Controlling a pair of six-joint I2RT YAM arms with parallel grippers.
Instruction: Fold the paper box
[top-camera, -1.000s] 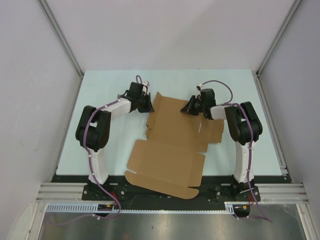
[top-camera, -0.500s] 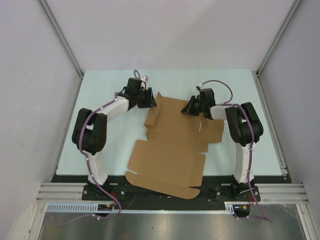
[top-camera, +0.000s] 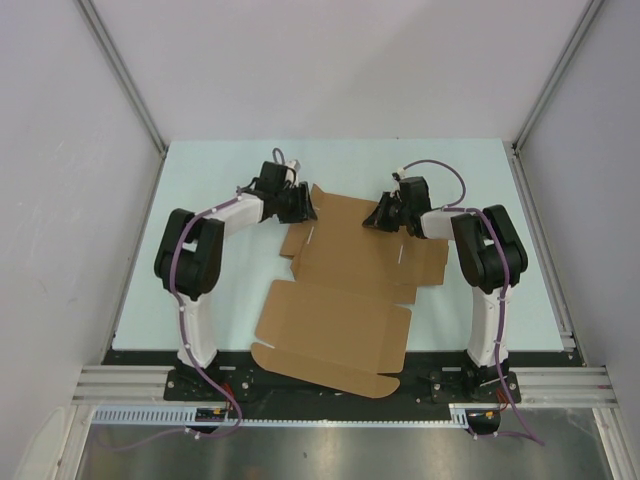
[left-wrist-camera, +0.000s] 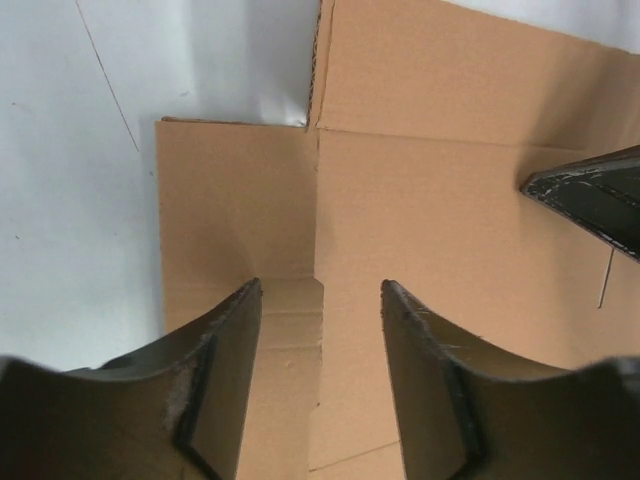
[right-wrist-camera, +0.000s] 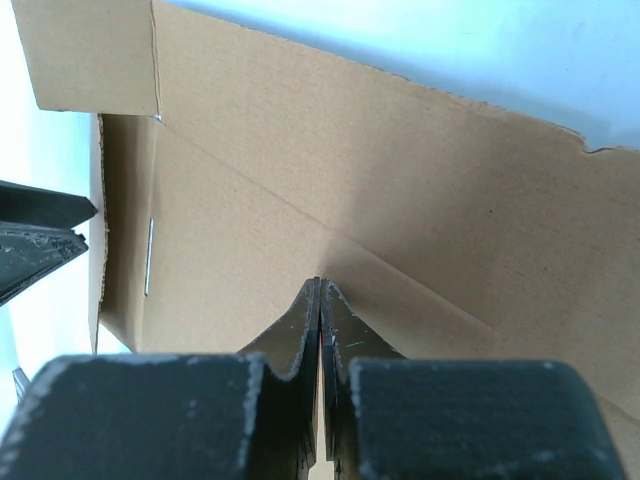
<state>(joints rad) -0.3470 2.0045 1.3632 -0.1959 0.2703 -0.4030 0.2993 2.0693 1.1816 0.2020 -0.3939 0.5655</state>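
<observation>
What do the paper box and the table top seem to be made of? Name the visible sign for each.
Paper box: brown cardboard, matte, unprinted; crease lines and a ridged cut edge suggest corrugated board. Table top: smooth, pale blue-green, perhaps laminate or a mat; fine scratches show.

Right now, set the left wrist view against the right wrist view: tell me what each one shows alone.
Only the left wrist: the left gripper open, its jaws straddling the crease between a side flap and the main panel of the paper box. Only the right wrist: the right gripper shut, its tip at a crease below a large panel. Both: brown cardboard, the pale table, a thin slot, and the other gripper's dark tip at the frame's edge.
</observation>
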